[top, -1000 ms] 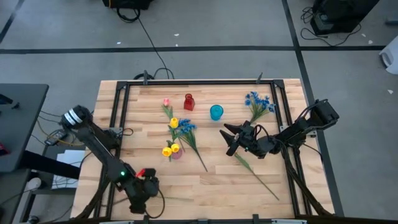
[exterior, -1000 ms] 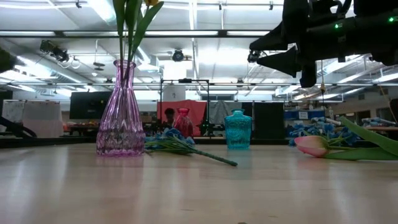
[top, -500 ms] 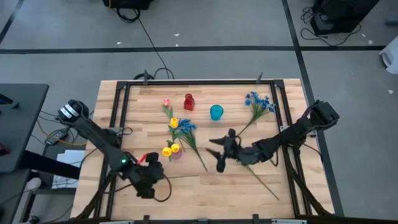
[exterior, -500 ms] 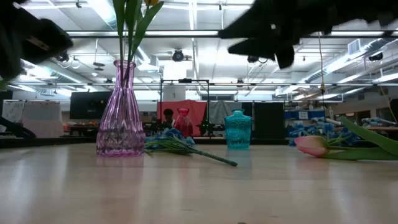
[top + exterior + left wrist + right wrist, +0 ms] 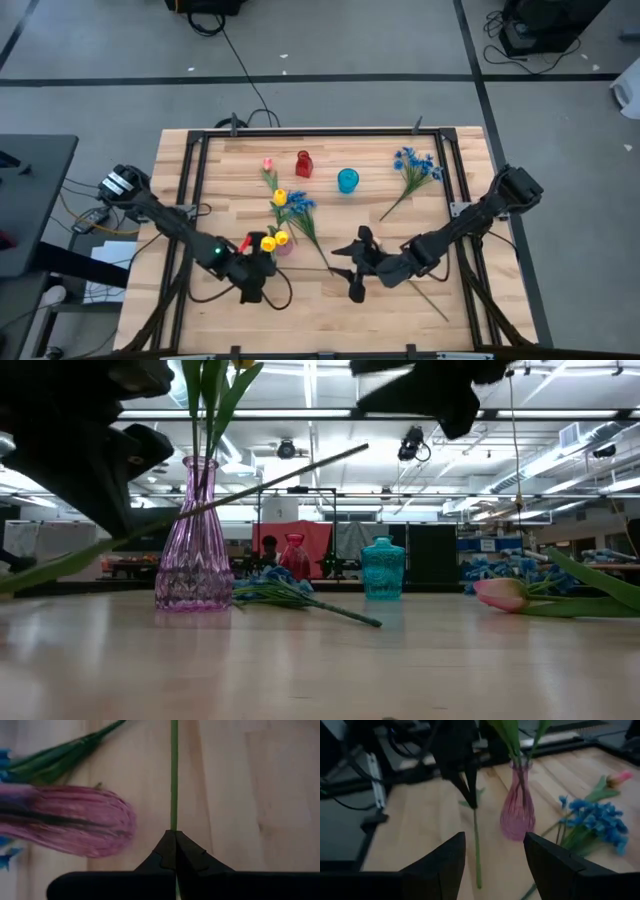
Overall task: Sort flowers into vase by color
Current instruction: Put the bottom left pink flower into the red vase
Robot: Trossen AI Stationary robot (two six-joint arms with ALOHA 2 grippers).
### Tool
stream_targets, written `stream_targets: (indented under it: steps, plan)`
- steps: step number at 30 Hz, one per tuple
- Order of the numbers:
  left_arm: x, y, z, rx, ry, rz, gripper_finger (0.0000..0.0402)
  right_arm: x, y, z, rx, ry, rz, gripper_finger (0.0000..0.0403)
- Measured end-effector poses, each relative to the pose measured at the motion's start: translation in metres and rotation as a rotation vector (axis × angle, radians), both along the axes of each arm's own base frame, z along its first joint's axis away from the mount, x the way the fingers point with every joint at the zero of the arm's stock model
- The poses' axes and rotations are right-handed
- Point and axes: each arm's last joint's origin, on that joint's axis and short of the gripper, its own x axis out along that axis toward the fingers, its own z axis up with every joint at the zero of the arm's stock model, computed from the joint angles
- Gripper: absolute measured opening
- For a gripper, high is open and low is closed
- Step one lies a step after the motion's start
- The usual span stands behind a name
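My left tool (image 5: 175, 837) has come in beside the pink vase (image 5: 284, 246), clamped on a bare green stem (image 5: 174, 775). My right tool (image 5: 352, 267), jaws apart and empty, has swung over to meet it above the worktop (image 5: 400, 310); a handover looks likely.

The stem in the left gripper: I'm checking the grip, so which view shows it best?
The left wrist view: the left gripper is shut on the green stem. The right wrist view shows it farther off, the low view as a slanted line, the high view barely.
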Motion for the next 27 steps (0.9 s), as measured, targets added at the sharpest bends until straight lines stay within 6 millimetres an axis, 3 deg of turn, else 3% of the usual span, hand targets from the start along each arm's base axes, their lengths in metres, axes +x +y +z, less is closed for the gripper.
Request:
stream_targets:
  steps: [5,17,23,27]
  plan:
    - [0.004,0.004,0.001,0.013,-0.015,-0.013,0.0,0.026,0.002,-0.015,-0.031,0.073,-0.018,0.0208]
    - [0.016,0.008,0.005,-0.003,-0.083,-0.052,0.0,0.091,0.02,-0.016,-0.241,0.372,0.013,0.0192]
    - [0.02,0.011,0.007,-0.005,-0.105,-0.058,0.0,0.106,0.028,-0.028,-0.301,0.488,0.057,0.0192]
    - [0.015,0.007,0.004,-0.047,-0.042,-0.087,0.0004,0.108,0.03,-0.028,-0.238,0.519,0.043,0.0192]
